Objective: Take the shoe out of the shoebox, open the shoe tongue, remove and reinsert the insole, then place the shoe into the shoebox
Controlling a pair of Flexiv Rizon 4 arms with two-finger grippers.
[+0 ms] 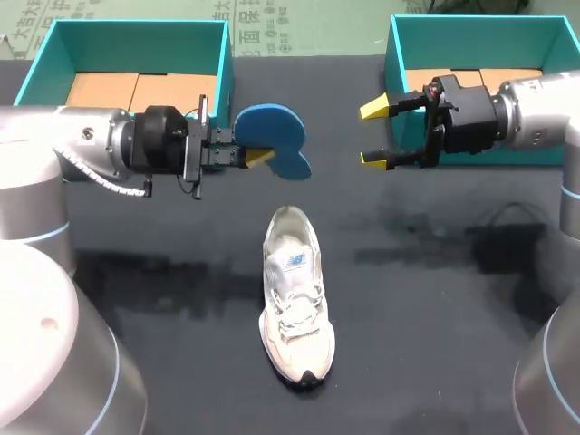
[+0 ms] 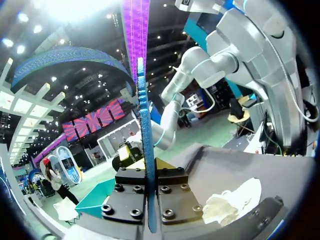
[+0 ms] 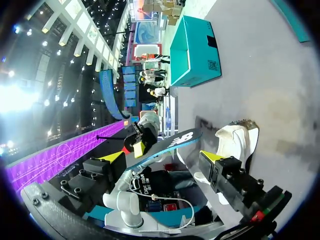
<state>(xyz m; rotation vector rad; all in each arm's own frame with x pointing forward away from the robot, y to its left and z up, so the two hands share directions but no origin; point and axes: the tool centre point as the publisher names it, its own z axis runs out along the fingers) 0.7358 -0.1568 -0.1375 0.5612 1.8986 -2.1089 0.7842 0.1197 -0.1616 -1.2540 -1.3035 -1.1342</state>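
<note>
A white and beige shoe (image 1: 295, 308) lies on the dark table, toe toward the front edge. My left gripper (image 1: 256, 154) hovers above the table behind the shoe, shut on a blue insole (image 1: 272, 136) that sticks out toward the right. In the left wrist view the insole (image 2: 145, 135) stands edge-on, pinched between the fingers, with the shoe (image 2: 232, 200) below and to the side. My right gripper (image 1: 375, 134) hangs open facing the insole, a short gap away. In the right wrist view the insole (image 3: 172, 144) and shoe (image 3: 239, 136) lie ahead of its open gripper (image 3: 162, 156).
A teal shoebox (image 1: 54, 50) with a cardboard floor stands at the back left, and a second teal shoebox (image 1: 395, 54) at the back right behind my right gripper. The left box (image 3: 192, 50) also shows in the right wrist view.
</note>
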